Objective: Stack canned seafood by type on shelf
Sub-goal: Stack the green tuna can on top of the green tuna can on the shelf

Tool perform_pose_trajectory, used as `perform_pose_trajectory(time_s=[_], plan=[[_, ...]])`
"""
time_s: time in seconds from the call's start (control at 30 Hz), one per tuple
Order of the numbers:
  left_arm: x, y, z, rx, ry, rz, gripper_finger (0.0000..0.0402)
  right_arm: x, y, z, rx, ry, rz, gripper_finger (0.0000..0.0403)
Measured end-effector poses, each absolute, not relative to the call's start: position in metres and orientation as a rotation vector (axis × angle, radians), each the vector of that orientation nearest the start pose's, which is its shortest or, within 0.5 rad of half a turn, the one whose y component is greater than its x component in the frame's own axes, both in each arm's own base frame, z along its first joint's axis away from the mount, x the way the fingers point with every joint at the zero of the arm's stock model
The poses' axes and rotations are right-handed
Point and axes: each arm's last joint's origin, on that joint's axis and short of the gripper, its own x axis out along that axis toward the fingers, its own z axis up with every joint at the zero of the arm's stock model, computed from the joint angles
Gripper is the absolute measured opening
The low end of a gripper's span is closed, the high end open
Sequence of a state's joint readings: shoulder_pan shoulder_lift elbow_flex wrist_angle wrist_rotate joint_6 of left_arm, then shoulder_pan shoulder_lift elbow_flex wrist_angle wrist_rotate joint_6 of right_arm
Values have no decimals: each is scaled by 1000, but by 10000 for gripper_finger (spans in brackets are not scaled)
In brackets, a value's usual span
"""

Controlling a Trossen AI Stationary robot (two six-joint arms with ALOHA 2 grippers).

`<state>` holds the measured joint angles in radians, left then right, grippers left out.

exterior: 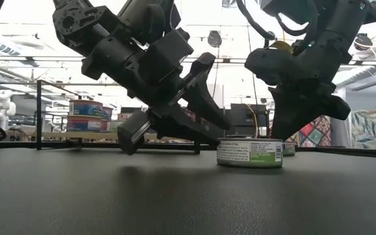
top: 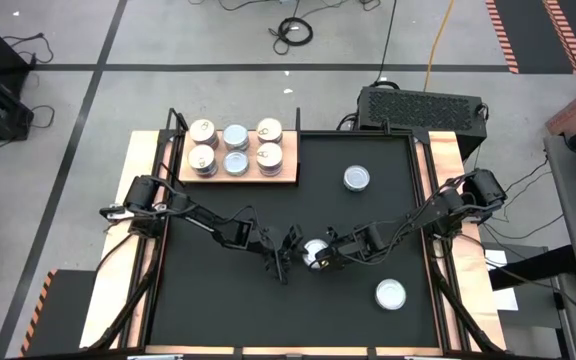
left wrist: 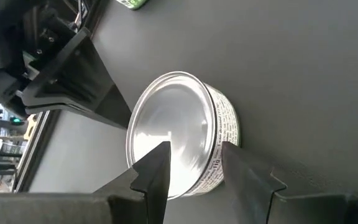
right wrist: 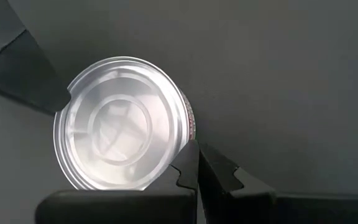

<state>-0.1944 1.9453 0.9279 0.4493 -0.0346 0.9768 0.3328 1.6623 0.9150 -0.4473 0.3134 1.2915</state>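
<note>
Boxed in on two sides: small round silver tin between left claw and right claw. Lots of bare black desk all around.

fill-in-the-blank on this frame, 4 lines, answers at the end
From above, ___ cans show on the shelf.
Loose cans on the mat number ___.
The right hand beside the middle can has its fingers ___.
The left hand, facing that can, is ___.
Missing words: six; three; shut; open.
</note>
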Motion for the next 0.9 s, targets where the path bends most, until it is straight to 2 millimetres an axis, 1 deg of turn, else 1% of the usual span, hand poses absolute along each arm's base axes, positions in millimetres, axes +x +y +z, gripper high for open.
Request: perform_pose_trajectory(time_s=[0.27,0.4,0.6,0.8,0.9], plan=[[370,-72,119,1064,447,-459,145,287,88,155,753,937,-678,0],[370,-72,119,1065,426,-495,145,289,83,155,754,930,-687,0],[370,-70,119,1067,429,-495,145,293,78,156,748,909,-664,0],[370,-64,117,1067,451,-500,145,294,77,157,739,905,-649,0],[369,-65,116,1063,453,-525,145,294,77,157,739,906,-649,0]])
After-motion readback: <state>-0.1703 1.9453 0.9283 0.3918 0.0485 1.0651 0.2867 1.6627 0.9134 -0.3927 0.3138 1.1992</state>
